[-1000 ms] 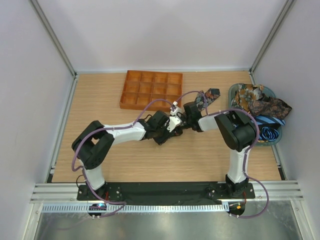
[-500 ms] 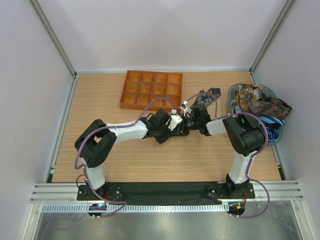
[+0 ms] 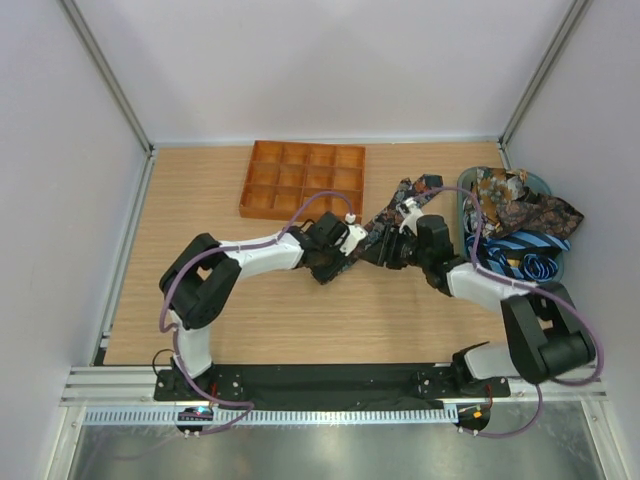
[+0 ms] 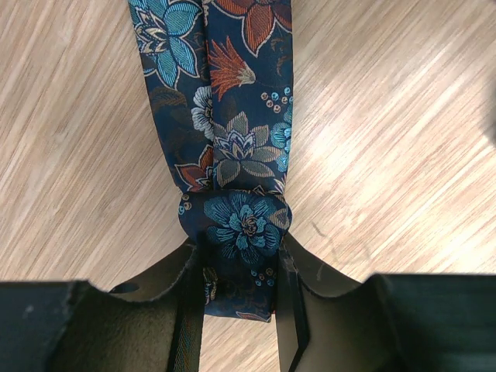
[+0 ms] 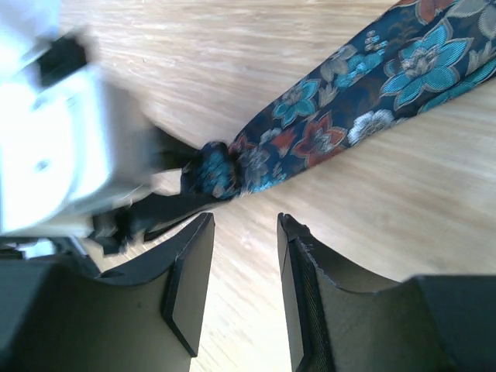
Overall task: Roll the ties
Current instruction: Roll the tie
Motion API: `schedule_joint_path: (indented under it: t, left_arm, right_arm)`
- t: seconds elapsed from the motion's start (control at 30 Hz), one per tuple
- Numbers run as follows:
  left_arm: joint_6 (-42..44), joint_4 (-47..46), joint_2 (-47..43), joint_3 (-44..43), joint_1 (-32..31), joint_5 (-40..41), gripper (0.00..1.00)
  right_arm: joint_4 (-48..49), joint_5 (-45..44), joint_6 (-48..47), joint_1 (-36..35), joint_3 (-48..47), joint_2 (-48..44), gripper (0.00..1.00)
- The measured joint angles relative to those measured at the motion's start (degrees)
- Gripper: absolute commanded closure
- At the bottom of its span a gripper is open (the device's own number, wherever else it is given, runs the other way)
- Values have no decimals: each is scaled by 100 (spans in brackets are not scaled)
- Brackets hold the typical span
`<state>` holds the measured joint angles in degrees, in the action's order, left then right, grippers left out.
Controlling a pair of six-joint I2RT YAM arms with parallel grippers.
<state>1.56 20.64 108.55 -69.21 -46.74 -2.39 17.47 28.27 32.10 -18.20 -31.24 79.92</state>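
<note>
Blue floral tie is lying on the wooden desk, mid-frame in the top view; left pincer is pinching its rolled end, right pincer is hovering spread and empty just beside it

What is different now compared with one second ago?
The right arm swung down and rightward; the right pincer drew back from the left pincer and is open, empty. The left pincer stays shut on the rolled end of the tie. The tray did not move.
</note>
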Motion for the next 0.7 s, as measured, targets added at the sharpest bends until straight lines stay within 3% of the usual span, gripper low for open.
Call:
schedule_joint_path:
  t: [0.23,0.37,0.53,0.7]
  left_arm:
    - [-184,721,326,-610,15,-26,75]
    - [-328,1106,496,-925,28,-28,74]
    - [-463,1569,695,-1283,37,-63,76]
    - [-562,1961,876,-1587,37,-94,76]
  right_arm:
    - [-1047,-2000,-704,-1904,39,-1547,53]
    - [-1272,-2911,-1110,-2911,42,-1829,51]
    - [-1591,-3993,-1679,-4264,-175,-1211,50]
    - [-2142,-5329,-2293,-5499,-1143,81,42]
